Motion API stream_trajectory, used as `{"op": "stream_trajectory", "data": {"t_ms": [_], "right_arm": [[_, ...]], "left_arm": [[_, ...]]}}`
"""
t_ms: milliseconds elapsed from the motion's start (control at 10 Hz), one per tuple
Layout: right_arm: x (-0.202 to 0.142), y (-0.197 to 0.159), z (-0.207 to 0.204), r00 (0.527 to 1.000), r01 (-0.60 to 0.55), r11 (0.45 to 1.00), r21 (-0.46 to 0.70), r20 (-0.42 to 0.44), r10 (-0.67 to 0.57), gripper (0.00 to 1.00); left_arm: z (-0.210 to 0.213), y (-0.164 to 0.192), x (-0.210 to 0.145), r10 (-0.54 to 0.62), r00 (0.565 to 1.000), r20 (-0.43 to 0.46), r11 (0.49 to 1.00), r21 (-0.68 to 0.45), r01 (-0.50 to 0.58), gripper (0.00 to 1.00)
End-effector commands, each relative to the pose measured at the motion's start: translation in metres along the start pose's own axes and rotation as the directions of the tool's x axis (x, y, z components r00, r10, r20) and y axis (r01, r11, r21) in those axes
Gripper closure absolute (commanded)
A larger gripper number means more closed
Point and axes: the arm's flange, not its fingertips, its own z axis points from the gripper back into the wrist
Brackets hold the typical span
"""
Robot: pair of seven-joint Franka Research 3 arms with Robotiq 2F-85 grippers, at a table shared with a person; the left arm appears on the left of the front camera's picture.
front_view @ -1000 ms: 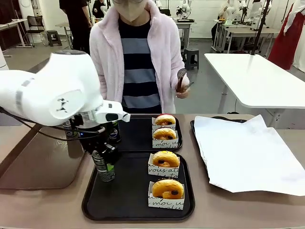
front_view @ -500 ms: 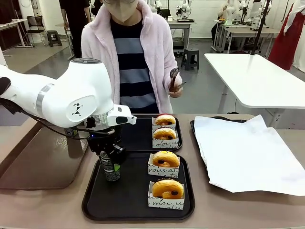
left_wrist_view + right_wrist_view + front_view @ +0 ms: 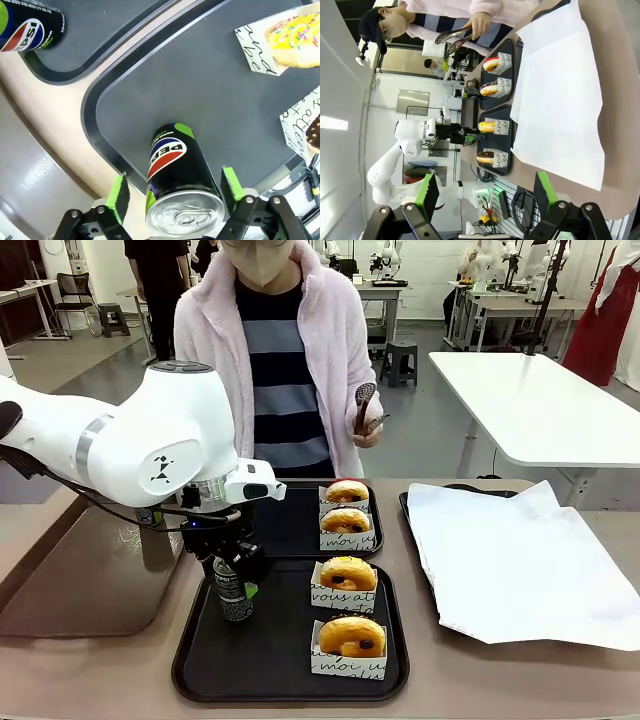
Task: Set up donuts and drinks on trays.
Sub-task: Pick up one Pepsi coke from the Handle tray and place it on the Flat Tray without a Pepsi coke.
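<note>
my left gripper (image 3: 172,192) is released, pads clear on both sides of the pepsi can (image 3: 175,172). can stands upright on near tray (image 3: 210,95), directly between my fingers, long axis vert. next: lift straight up.

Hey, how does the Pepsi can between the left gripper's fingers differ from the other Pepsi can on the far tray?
The near can stands on the near tray, between the left gripper's open green pads, which stand clear of its sides. The far can sits on the far tray, well away from the gripper. The near can's silver top shows; the far can's top does not. Both are black Pepsi cans with green accents.
</note>
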Motion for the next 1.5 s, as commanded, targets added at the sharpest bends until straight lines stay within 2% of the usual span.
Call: {"op": "stream_trajectory", "data": {"t_ms": [0, 400, 700, 900, 1400], "right_arm": [[0.0, -0.001, 0.001, 1.0, -0.018, 1.0, 0.019, 0.006, 0.018, 0.0], [0.0, -0.001, 0.001, 1.0, -0.018, 1.0, 0.019, 0.006, 0.018, 0.0], [0.0, -0.001, 0.001, 1.0, -0.018, 1.0, 0.019, 0.006, 0.018, 0.0], [0.0, -0.001, 0.001, 1.0, -0.018, 1.0, 0.019, 0.006, 0.018, 0.0], [0.0, -0.001, 0.001, 1.0, -0.018, 1.0, 0.019, 0.006, 0.018, 0.0]], "left_arm": [[0.005, -0.003, -0.003, 0.029, 1.0, -0.006, 1.0, 0.009, -0.029, 0.0], [0.017, -0.006, -0.011, 0.02, 1.0, -0.007, 1.0, -0.019, -0.02, 0.0], [0.075, -0.004, -0.05, -0.008, 0.996, 0.086, 0.991, -0.13, 0.019, 0.0], [0.103, 0.015, -0.077, 0.037, 0.988, 0.151, 0.996, -0.08, -0.025, 0.0], [0.111, 0.075, -0.106, 0.228, 0.962, 0.151, 0.973, -0.066, -0.22, 0.0]]}}
